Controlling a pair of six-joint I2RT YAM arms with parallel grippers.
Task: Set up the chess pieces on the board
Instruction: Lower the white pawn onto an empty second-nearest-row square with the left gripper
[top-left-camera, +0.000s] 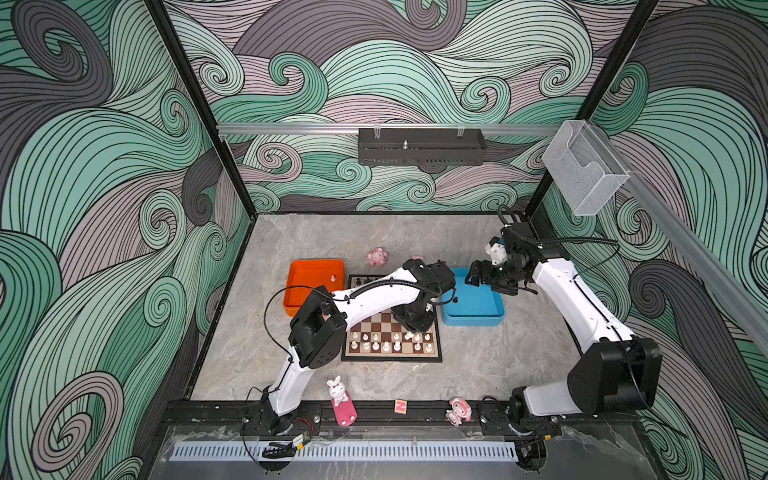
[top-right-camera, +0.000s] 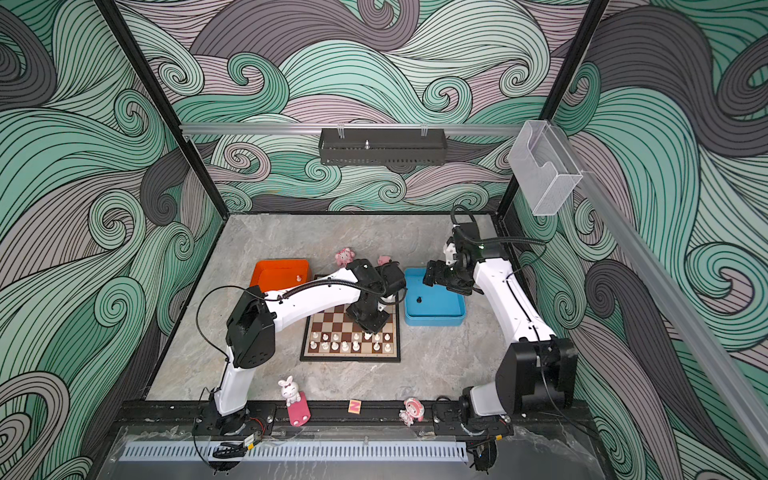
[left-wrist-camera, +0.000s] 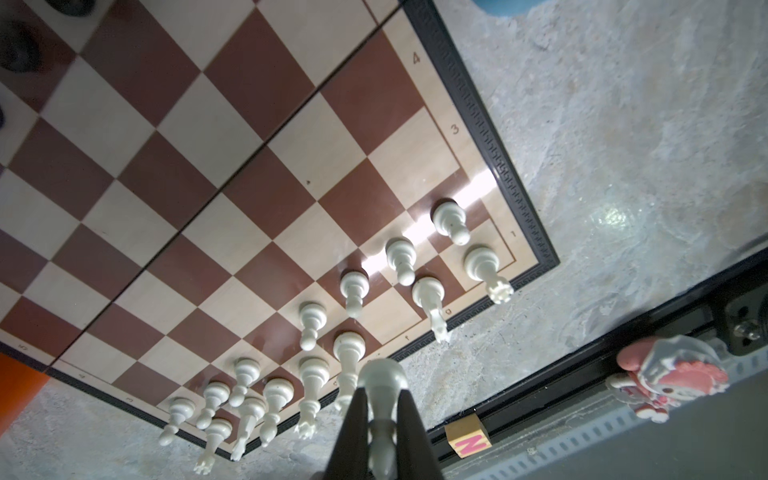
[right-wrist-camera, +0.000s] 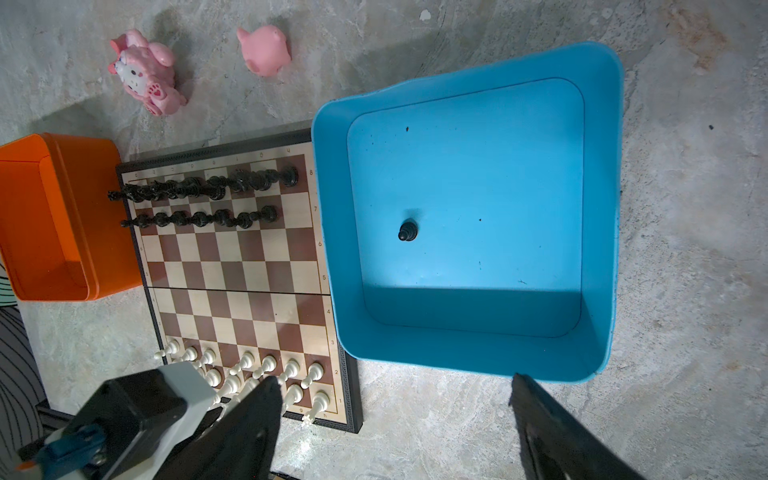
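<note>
Looking down at the board mid-table, flanked by an orange tray on its far left and a blue tray on its far right, each just beside an edge. Got black pieces lined up along the two far rows; counting a full back row and seven in front, with the square nearest the blue tray bare, though hard to be sure with those rows smeared together in the right wrist view. Got white pieces standing in the two near rows, all upright.

Found the left gripper hanging over the white end of the board, toward the right side, pinched tight on one white piece. Found the right gripper up over the blue tray with fingers spread wide apart, gripping nothing.

Spotted a lone black piece upright on the blue tray's floor, well away from the walls; spotted a lone white piece sitting in the orange tray near the corner closest to the board.

Also noticed pink toys on the table beyond the board's far edge; plus a bunny and a doll by the front rail, with an N block on that rail between them.
</note>
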